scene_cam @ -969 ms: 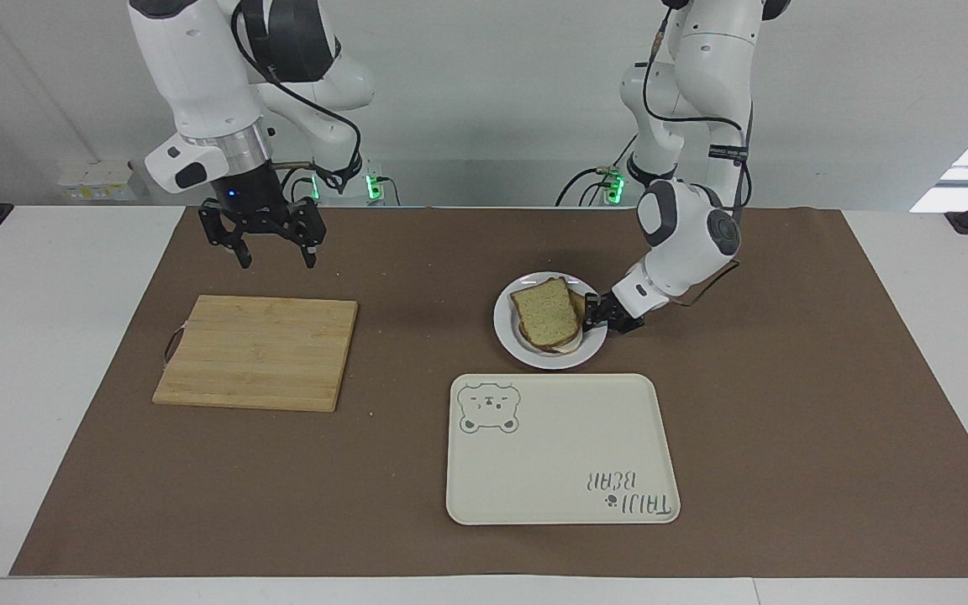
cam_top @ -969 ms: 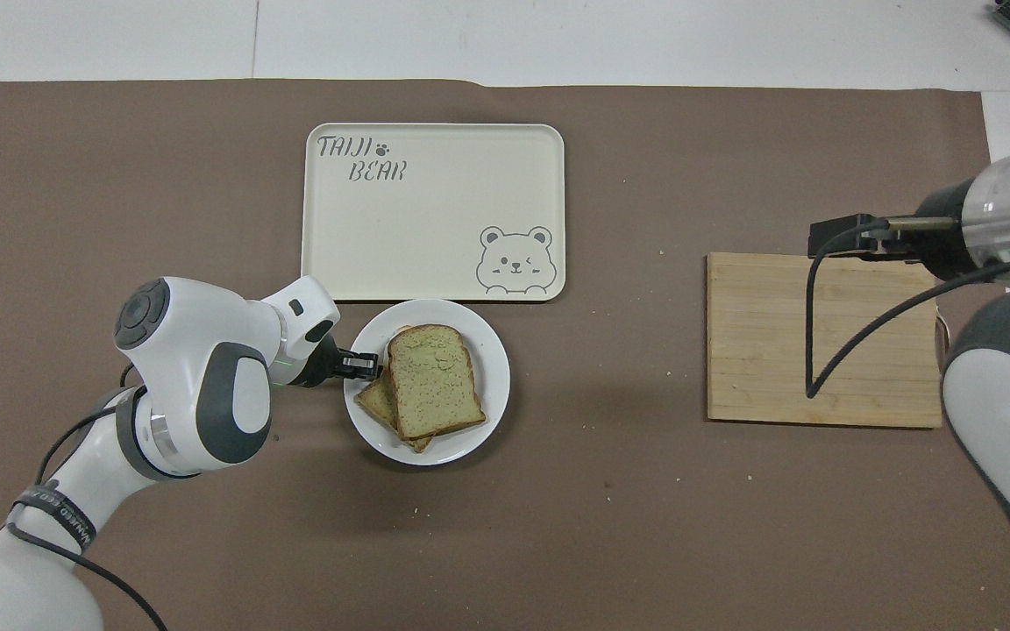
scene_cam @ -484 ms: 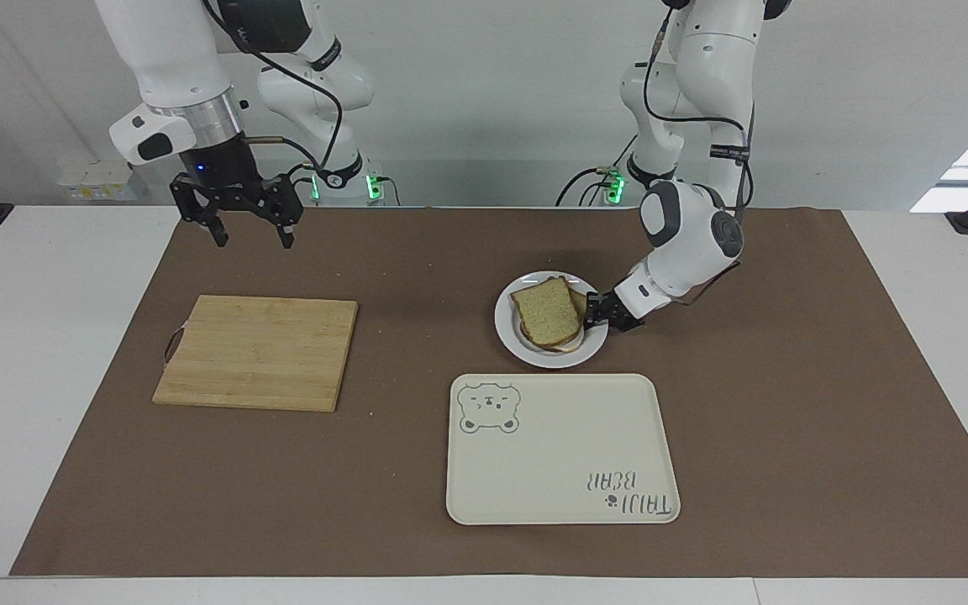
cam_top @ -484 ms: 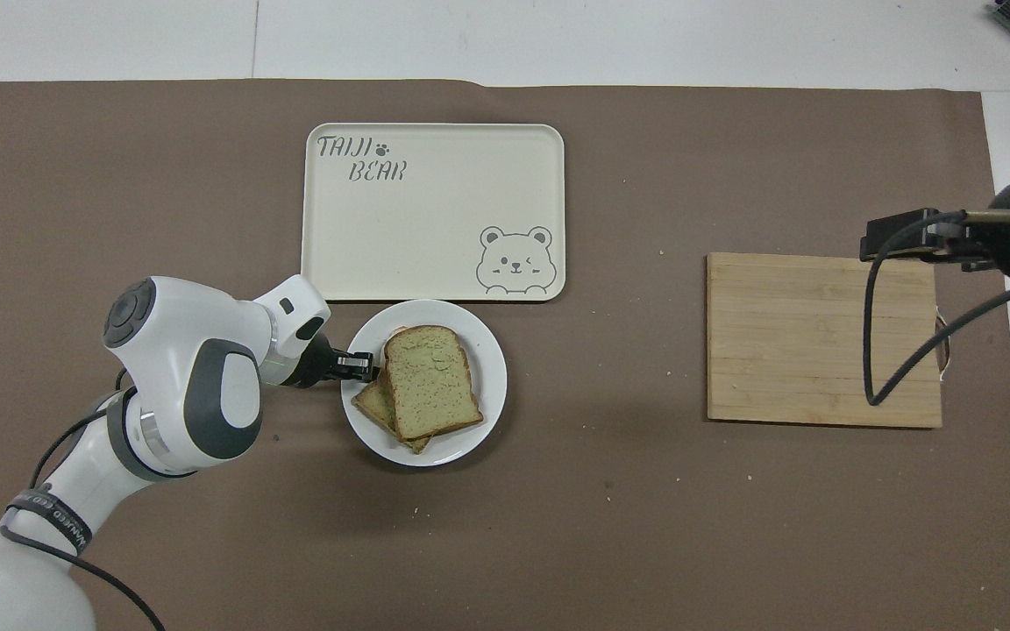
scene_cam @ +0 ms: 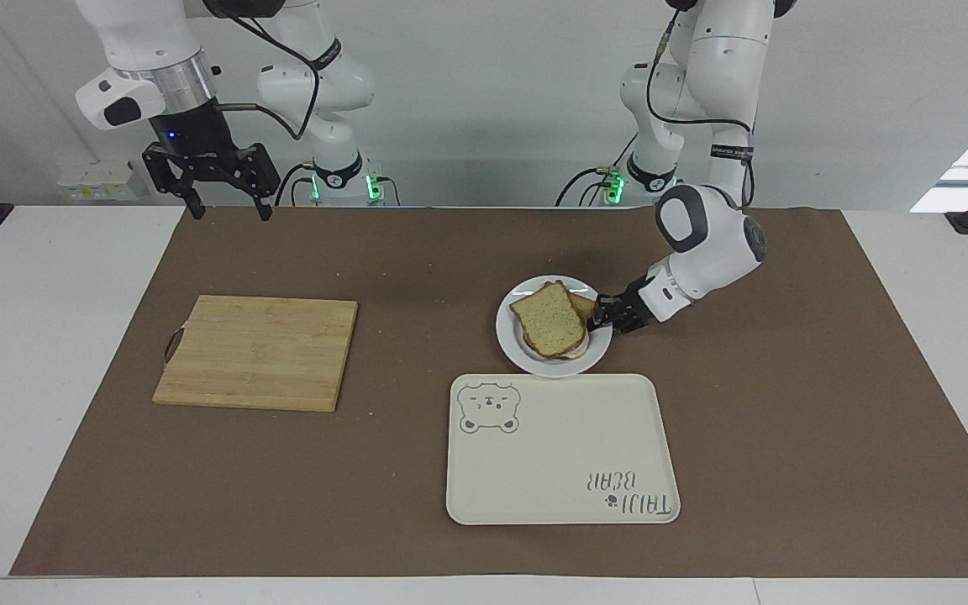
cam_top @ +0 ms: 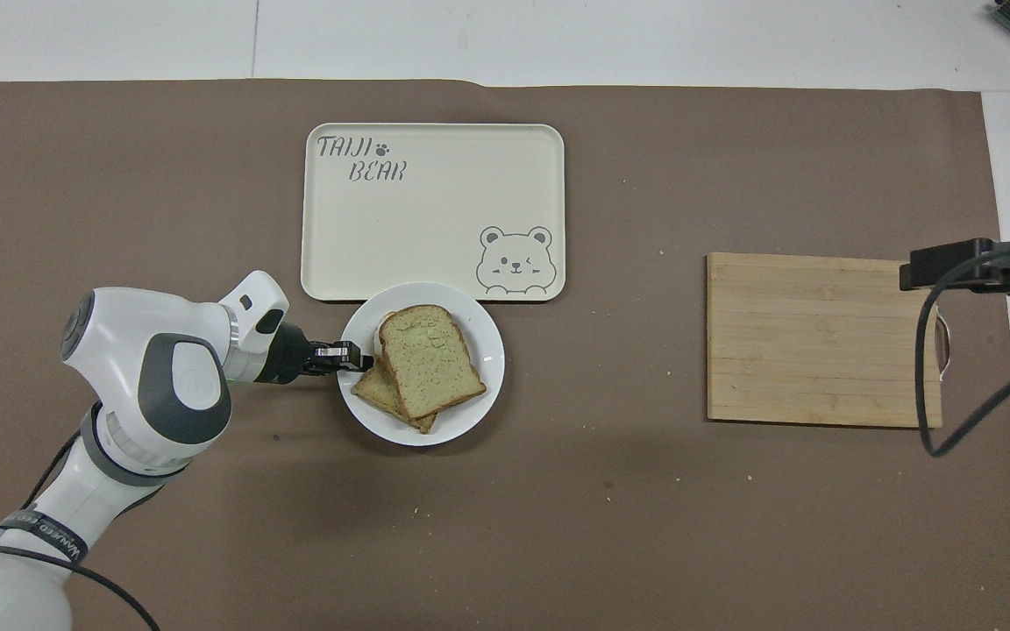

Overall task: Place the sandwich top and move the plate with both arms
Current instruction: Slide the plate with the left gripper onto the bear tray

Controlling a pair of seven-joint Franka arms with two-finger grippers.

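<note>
Above the brown mat, the left tool clamps the round white plate; right tool hangs spread apart.

I see a matt brown paper-like mat under everything. On it, the cutting board looks like pale, grained wood; the plate is glossy white, the tray beside the plate smooth matt cream, like plastic.
</note>
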